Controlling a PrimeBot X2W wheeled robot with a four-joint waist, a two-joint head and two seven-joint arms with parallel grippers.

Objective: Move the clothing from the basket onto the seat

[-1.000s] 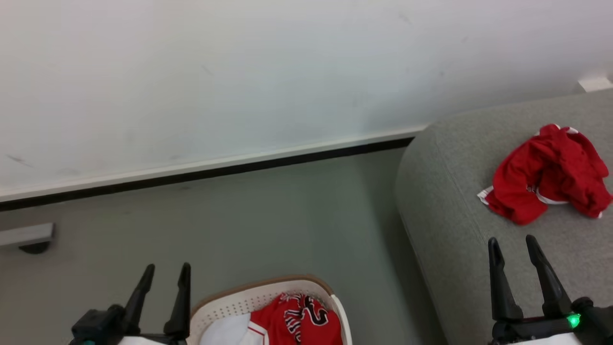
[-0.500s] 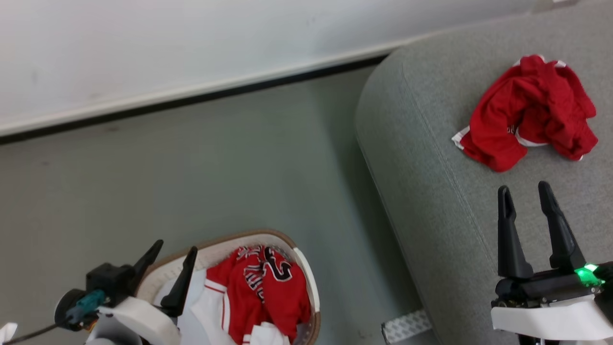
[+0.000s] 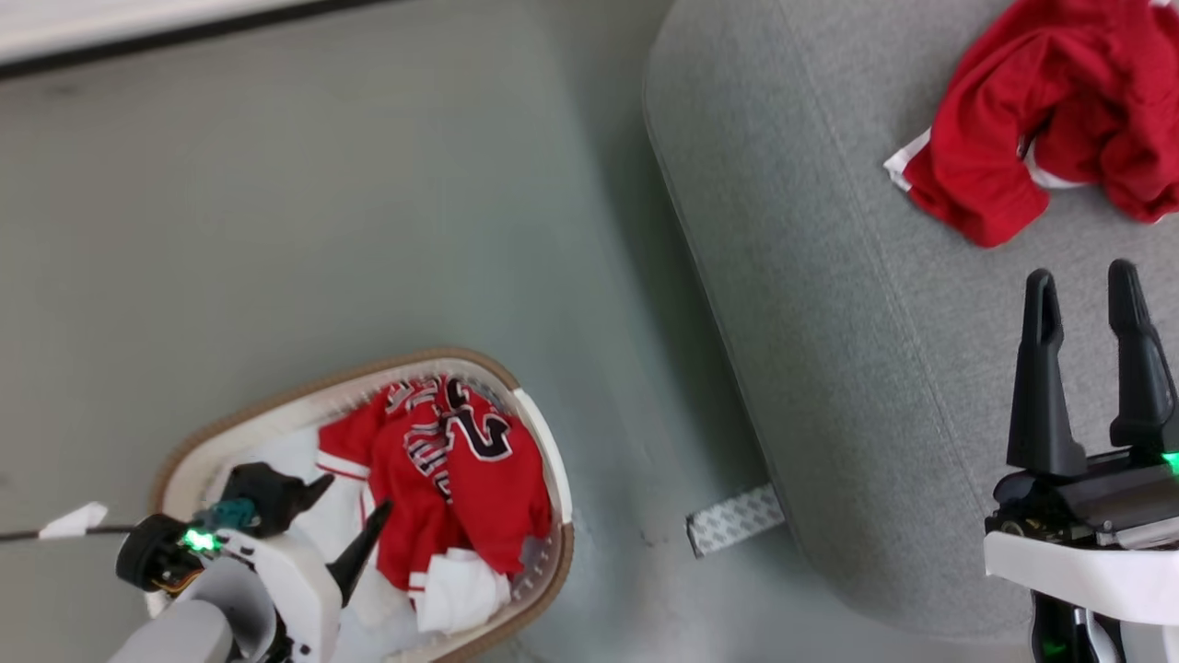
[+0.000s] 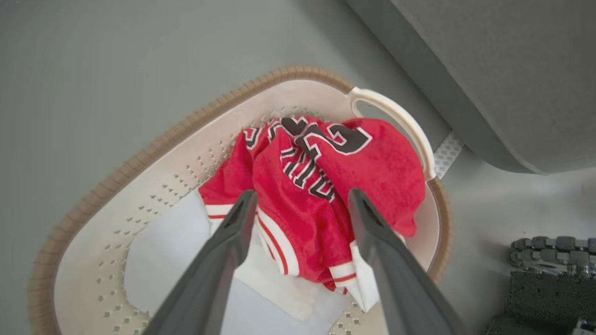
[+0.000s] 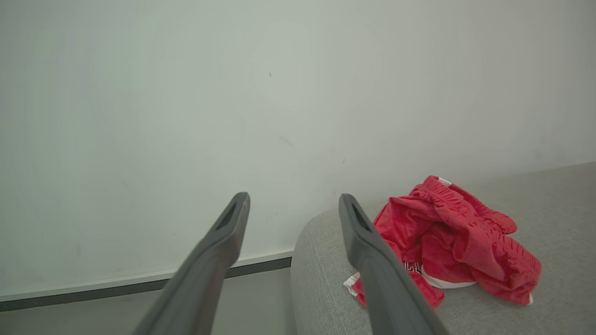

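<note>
The white perforated basket [image 3: 276, 398] with a tan rim stands on the floor at the lower left. A crumpled red jersey [image 3: 461, 470] with black-and-white numerals lies in it on a pale lining. My left gripper [image 3: 352, 494] hangs open just above the jersey [image 4: 372, 172], fingers straddling it without touching, in the left wrist view [image 4: 302, 195]. Another red garment [image 3: 1013, 138] with white trim lies bunched on the light-grey seat [image 3: 829, 276]. My right gripper [image 3: 1081, 273] stands open and empty over the seat, short of that garment [image 5: 447, 242]; its fingertips [image 5: 294, 199] frame the wall.
Grey-green floor runs between the basket and the seat's rounded edge. A dark baseboard and white wall [image 3: 138, 28] lie beyond. A white textured strip [image 3: 734, 520] sits at the seat's foot. A cable with a white tag [image 3: 74, 520] trails at left. Dark robot base parts [image 4: 549, 274] sit beside the basket.
The head camera has tilted down, so the whole picture shifted. My left gripper has swung in over the basket and now points down at the jersey. The right gripper stays open over the seat.
</note>
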